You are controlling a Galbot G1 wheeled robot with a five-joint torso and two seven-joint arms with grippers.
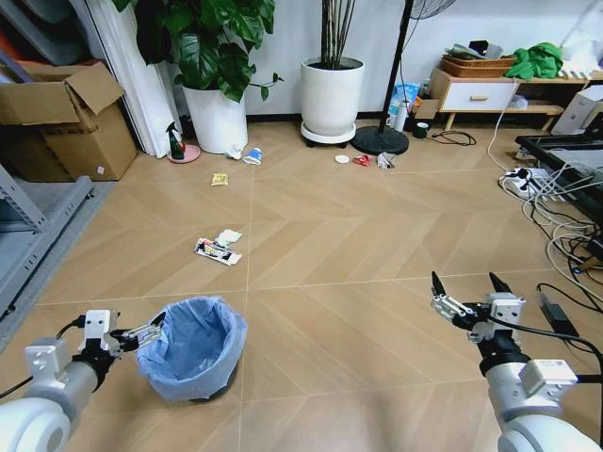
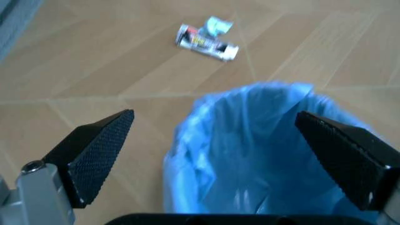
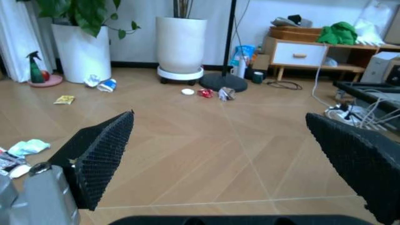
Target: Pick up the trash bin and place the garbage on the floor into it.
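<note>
The left claw (image 1: pixel 149 330) is spread wide at the bin's (image 1: pixel 193 348) rim, one finger (image 2: pixel 100 150) outside the blue bag, the other over its far side. The bin stands on the floor just beside that claw. The right claw (image 1: pixel 464 284) hangs open over bare floor, well apart from the bin. Beyond the bin lies a wrapper (image 1: pixel 218 250); farther off, near the pots, a yellow packet (image 1: pixel 220 179), crushed cup (image 1: pixel 252 156), lid (image 1: pixel 342 159) and red wrapper (image 1: pixel 362 160).
</note>
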